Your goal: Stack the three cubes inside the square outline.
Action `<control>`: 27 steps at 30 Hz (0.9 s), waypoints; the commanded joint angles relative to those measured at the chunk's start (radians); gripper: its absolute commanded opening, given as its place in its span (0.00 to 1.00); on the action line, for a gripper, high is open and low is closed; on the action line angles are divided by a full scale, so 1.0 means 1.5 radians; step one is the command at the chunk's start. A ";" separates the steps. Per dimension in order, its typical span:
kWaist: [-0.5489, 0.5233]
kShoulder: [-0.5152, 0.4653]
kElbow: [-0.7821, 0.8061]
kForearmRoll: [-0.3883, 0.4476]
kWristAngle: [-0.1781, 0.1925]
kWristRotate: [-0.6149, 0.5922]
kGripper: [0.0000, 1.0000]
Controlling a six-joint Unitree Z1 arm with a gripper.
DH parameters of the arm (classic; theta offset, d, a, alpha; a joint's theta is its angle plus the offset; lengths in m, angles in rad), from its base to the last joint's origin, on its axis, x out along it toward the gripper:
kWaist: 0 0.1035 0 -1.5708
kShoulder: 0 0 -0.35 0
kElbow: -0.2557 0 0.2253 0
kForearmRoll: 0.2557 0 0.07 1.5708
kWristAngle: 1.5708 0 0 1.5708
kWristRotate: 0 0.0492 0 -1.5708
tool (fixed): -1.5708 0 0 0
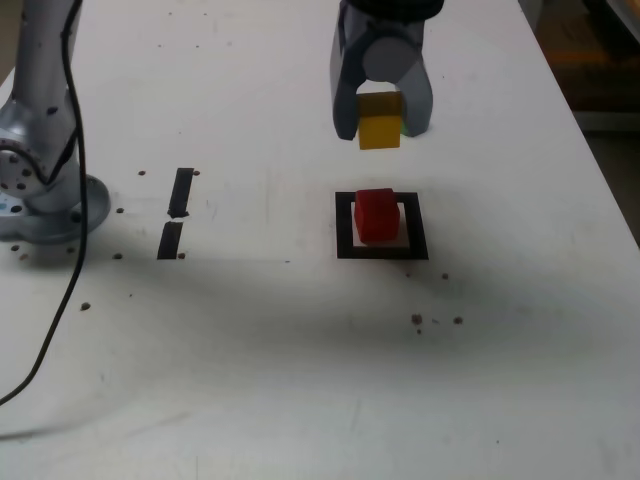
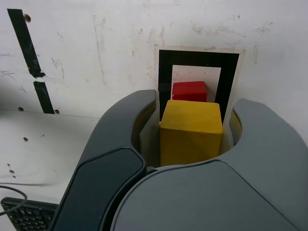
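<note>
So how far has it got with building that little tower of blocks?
One step looks done: the small red cube sits inside the black square outline on the white table. In hand: the grey gripper is shut on the plain yellow cube, held above and just behind the red one. Left: set yellow on red, then add the green cube, of which only a sliver peeks out behind the gripper.

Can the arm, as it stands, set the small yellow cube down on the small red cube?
Probably yes. The jaws hold the yellow cube above the table, and the red cube sits uncovered inside the black square outline, nothing between.
</note>
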 commanded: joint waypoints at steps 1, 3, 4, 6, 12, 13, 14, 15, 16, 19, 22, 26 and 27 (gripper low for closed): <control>-0.016 0.012 -0.004 0.001 -0.002 -0.011 0.19; -0.027 0.018 -0.001 0.000 -0.004 -0.020 0.19; -0.032 0.020 0.001 0.000 -0.006 -0.023 0.19; -0.038 0.025 0.005 -0.002 -0.009 -0.029 0.19; -0.041 0.039 0.024 -0.014 -0.016 -0.033 0.19; -0.041 0.042 0.027 -0.016 -0.016 -0.033 0.19; -0.041 0.045 0.030 -0.019 -0.016 -0.033 0.19; -0.041 0.048 0.032 -0.022 -0.016 -0.033 0.19; -0.041 0.051 0.033 -0.026 -0.016 -0.033 0.19; -0.041 0.061 0.034 -0.035 -0.017 -0.033 0.19; -0.040 0.066 0.037 -0.040 -0.018 -0.033 0.19; -0.037 0.066 0.046 -0.043 -0.017 -0.033 0.20; -0.036 0.067 0.048 -0.044 -0.016 -0.032 0.21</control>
